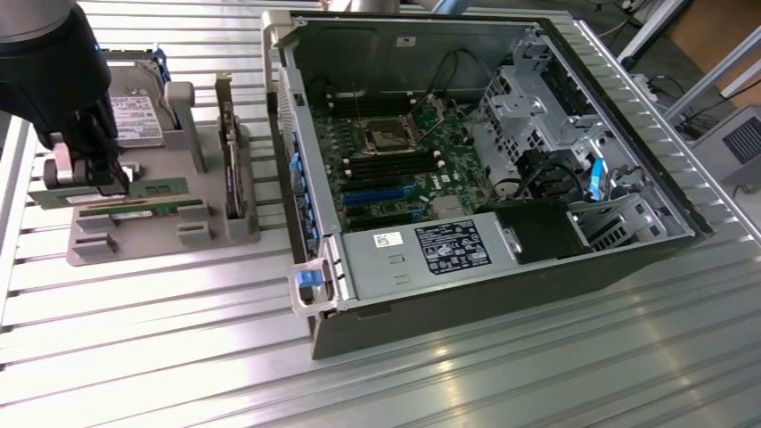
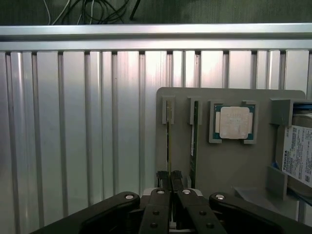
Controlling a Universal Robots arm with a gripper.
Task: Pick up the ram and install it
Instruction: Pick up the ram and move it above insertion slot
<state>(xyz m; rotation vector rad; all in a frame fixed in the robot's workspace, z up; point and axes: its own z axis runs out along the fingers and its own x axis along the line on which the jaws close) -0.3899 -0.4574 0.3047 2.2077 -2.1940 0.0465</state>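
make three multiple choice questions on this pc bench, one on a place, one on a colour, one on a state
1. Where does the processor chip lie?
A on the floor
B on the grey holder
C on a shelf

2. What colour is the latch at the computer case's near corner?
A blue
B red
C yellow

3. How is the gripper?
A wide open, holding nothing
B shut on the ram
C shut on a screwdriver

1 B: the chip sits in a pocket of the holder.
2 A: the latch shows blue against the grey case.
3 B: the ram's thin edge runs in between the closed fingers.
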